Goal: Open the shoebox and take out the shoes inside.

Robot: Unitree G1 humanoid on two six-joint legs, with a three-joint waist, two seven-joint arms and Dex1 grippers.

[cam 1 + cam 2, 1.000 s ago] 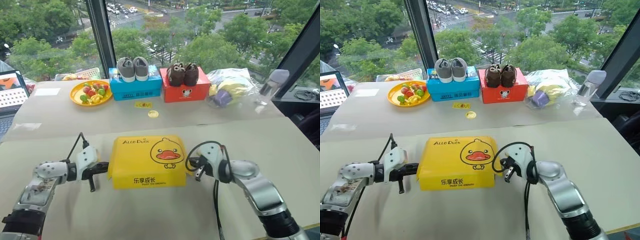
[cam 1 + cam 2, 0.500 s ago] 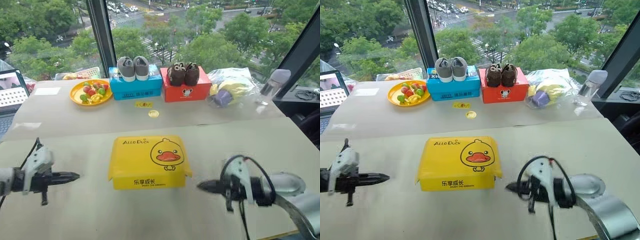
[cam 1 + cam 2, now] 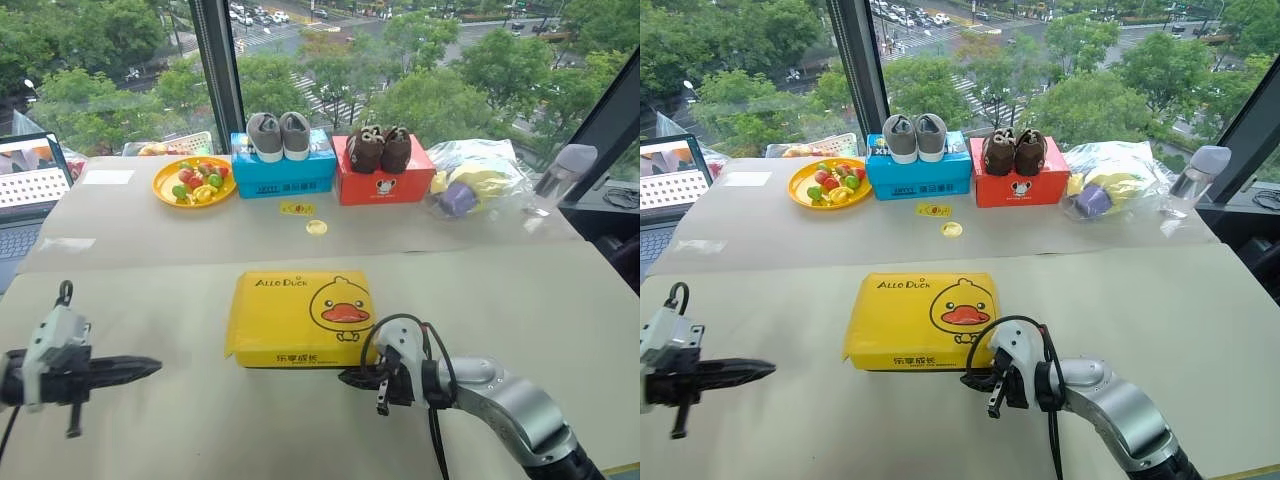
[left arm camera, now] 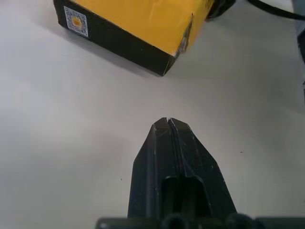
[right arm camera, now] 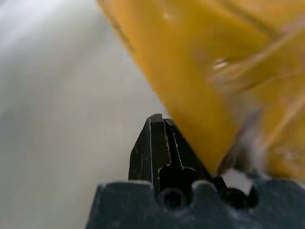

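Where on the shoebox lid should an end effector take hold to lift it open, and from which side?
Probably the lid's front lip, from the robot's side. The shoebox lies flat and closed, its yellow lid overhanging the black sides along the near edge. The shut right end effector is already at that edge's right corner; the shut left end effector sits apart.

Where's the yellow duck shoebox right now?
The shoebox lies closed at the middle of the near table, the shut right pincer at its front right corner, the shut left pincer off to its left.

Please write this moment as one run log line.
box: flat yellow-lidded cardboard duck shoebox closed | left tool: shut, apart | right tool: shut, at front right corner
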